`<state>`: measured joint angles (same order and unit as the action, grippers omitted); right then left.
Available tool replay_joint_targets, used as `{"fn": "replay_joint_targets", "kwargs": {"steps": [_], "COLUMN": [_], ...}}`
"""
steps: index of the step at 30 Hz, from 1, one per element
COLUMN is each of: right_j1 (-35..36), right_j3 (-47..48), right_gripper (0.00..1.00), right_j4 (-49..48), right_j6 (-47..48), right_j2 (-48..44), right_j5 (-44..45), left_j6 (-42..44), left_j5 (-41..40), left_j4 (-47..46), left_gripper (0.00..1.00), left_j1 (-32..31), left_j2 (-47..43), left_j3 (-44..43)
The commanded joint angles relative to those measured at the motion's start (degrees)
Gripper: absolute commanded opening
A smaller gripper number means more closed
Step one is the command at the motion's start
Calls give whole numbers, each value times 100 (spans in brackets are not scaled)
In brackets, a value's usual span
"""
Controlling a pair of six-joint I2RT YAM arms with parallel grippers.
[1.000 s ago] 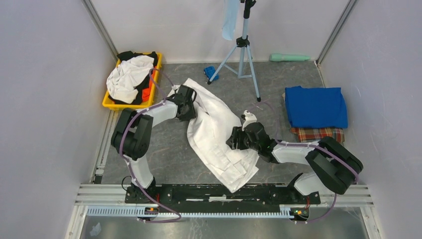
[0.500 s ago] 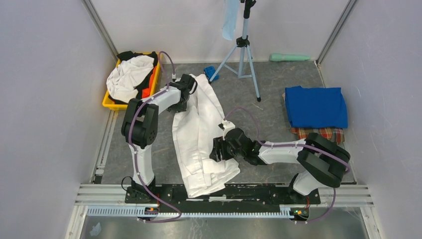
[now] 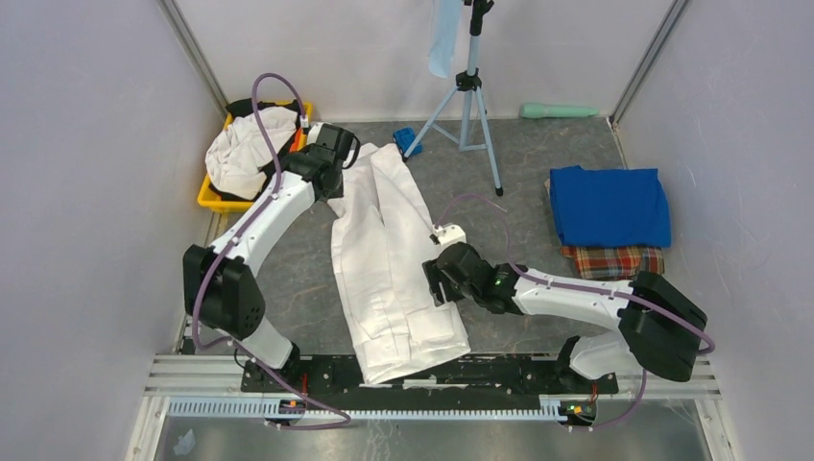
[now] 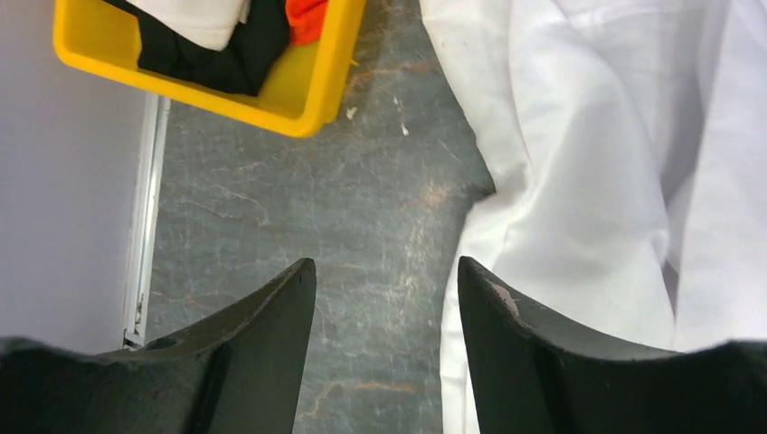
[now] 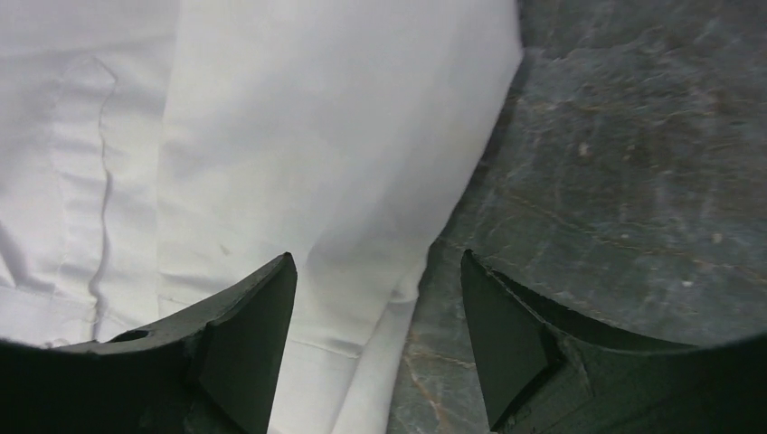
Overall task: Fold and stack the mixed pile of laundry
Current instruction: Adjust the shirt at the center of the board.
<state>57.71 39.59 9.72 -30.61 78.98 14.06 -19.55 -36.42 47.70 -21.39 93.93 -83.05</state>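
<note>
A large white shirt [image 3: 389, 259] lies folded lengthwise down the middle of the grey table [image 3: 288, 279]; it also fills the right of the left wrist view [image 4: 597, 136] and the left of the right wrist view [image 5: 271, 117]. My left gripper [image 3: 324, 173] is open and empty above the shirt's upper left edge. My right gripper [image 3: 434, 280] is open and empty over the shirt's right edge. A folded royal-blue T-shirt [image 3: 609, 206] lies on a red-green plaid cloth [image 3: 614, 259] at the right. White, black and orange garments [image 3: 245, 144] fill a yellow bin [image 3: 213, 200].
A tripod [image 3: 468, 96] stands at the back with a narrow pale-blue cloth [image 3: 443, 34] hanging from it. A small bright-blue object [image 3: 407, 140] lies by its foot. A pale-green cylinder [image 3: 559, 110] lies against the back wall. The yellow bin's corner shows in the left wrist view [image 4: 307, 99].
Both grippers dragged the white shirt from a diagonal lie into a straight lengthwise fold, then let go. The left arm has drawn back toward the bin; the right has lifted off the shirt's right edge.
</note>
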Motion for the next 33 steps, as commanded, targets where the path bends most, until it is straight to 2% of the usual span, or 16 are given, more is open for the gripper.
{"fn": "replay_joint_targets", "kwargs": {"steps": [1,6,9,13,22,33], "right_j1": [-67,-86,-68,47,499,626], "right_j3": [129,-513,-844,-1225,-1815,-1163], "right_gripper": [74,70,67,64,63,64], "right_j4": [178,-1185,-1711,-1866,-2039,-1910], "right_j6": [446,628,464,162,-383,-92], "right_j2": [-183,51,334,464,296,839], "right_j5": [975,79,-606,-740,-885,-928], "left_j6": [-297,-317,-313,-284,223,1163], "left_j5": [581,841,1220,1601,1764,2059], "left_j4": [16,-587,-957,-1576,-1471,-679], "left_gripper": [67,69,66,59,49,49], "left_j1": [-240,-250,-246,-77,442,809], "left_j2": [-688,-1087,-860,-198,2366,4188], "left_j3": [409,895,976,919,-854,-3009]}}
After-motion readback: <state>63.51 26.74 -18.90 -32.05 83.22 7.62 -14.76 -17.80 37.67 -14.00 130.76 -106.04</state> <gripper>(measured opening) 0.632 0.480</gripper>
